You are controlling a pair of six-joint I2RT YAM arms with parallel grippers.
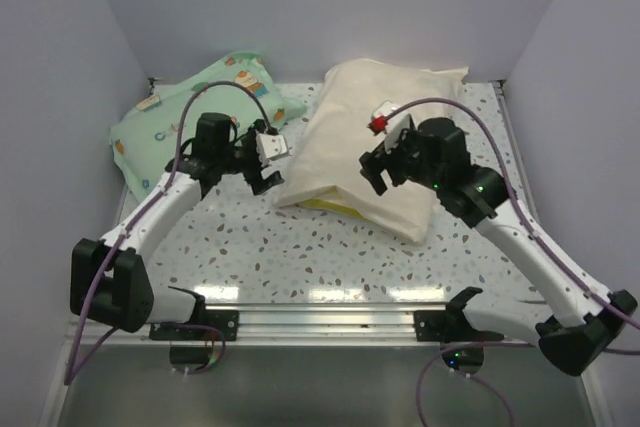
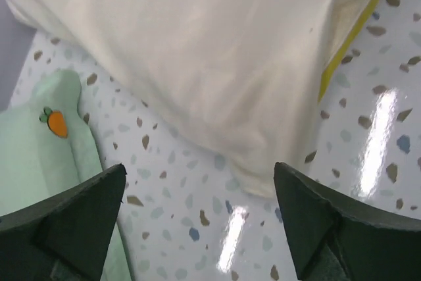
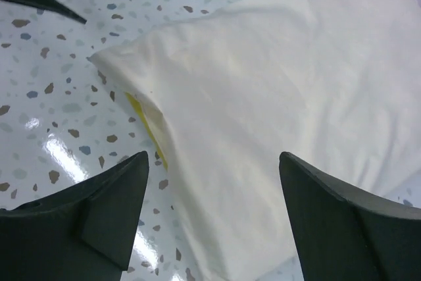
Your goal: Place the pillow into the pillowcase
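Pillow edge peeks @ pillowcase near end; long axis near-far.

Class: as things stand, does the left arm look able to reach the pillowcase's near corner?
Probably yes: the left fingers stand open close beside the pillowcase, with only bare table between them.

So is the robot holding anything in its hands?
Nothing. The left gripper and the right gripper are both open, hovering by the pillowcase without pinching it.
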